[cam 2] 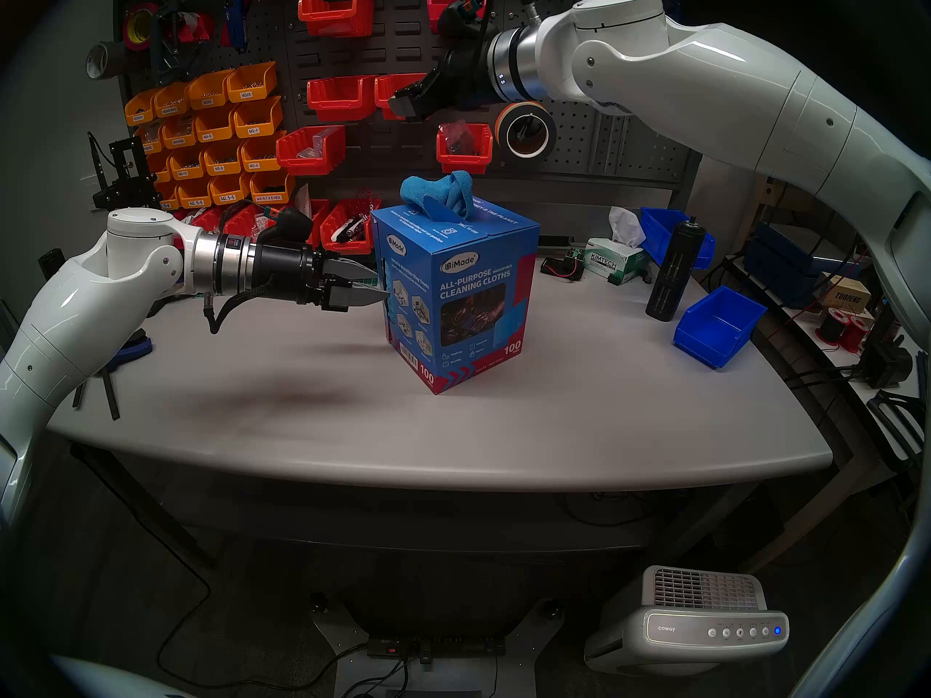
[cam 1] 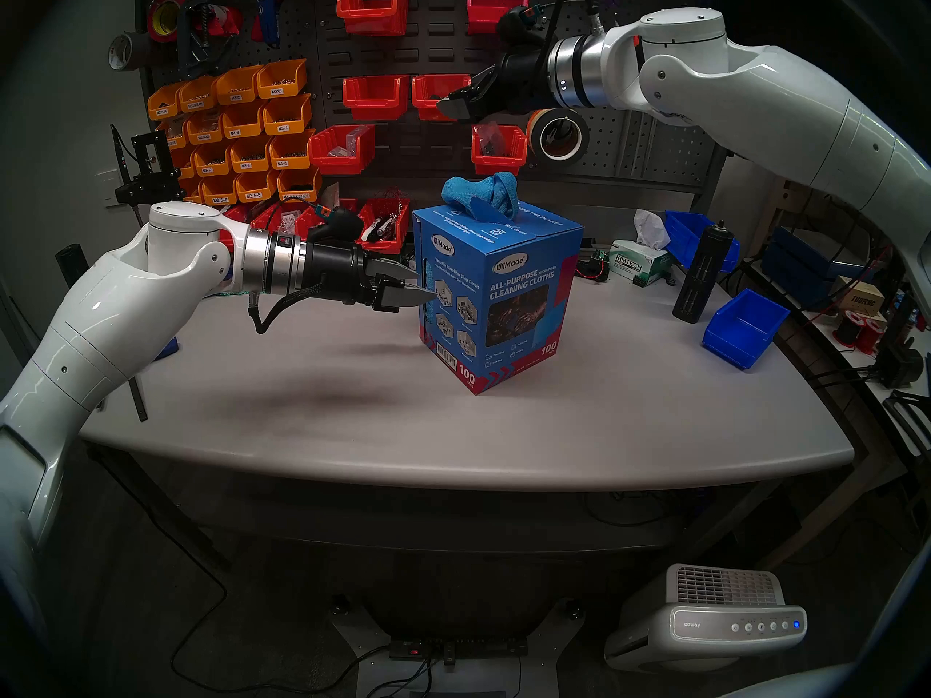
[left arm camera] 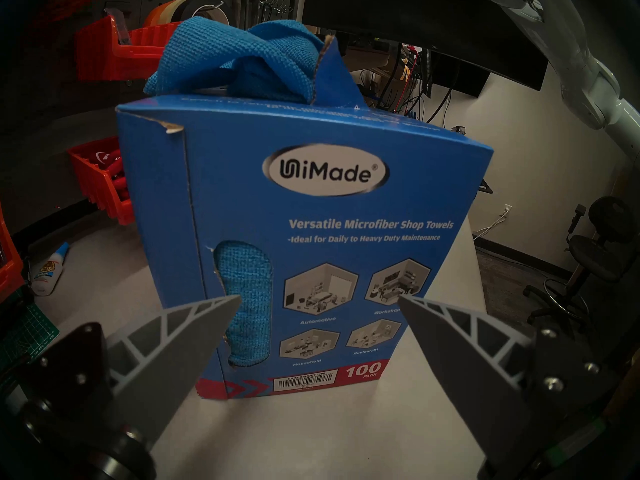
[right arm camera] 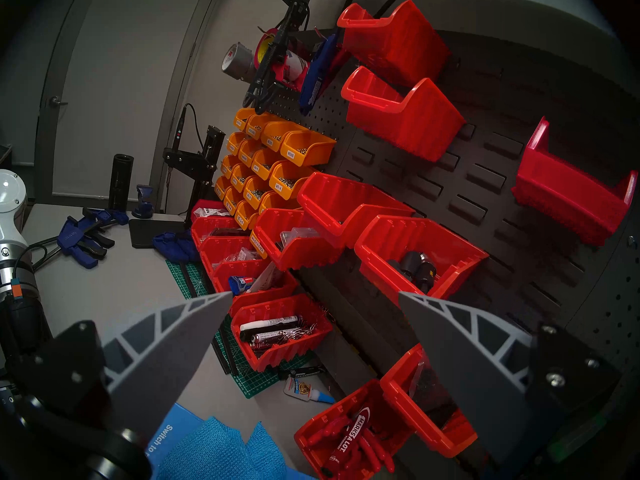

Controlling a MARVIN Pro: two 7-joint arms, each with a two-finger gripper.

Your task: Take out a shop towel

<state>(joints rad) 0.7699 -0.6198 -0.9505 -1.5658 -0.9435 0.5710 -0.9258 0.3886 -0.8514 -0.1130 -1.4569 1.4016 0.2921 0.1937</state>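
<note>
towel [cam 1: 481, 193] atop carton [cam 1: 509, 299], grippers apart

The carton [cam 1: 496, 299] stands mid-desk [cam 1: 352, 410], the towel [cam 1: 478, 193] bunched on its top. The left gripper [cam 1: 420, 284] is just beside its left face; the right gripper [cam 1: 456, 102] is above.

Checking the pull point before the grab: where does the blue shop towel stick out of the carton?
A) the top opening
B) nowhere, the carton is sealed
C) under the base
A: the shop towel bunches up out of the top of the carton.
</note>
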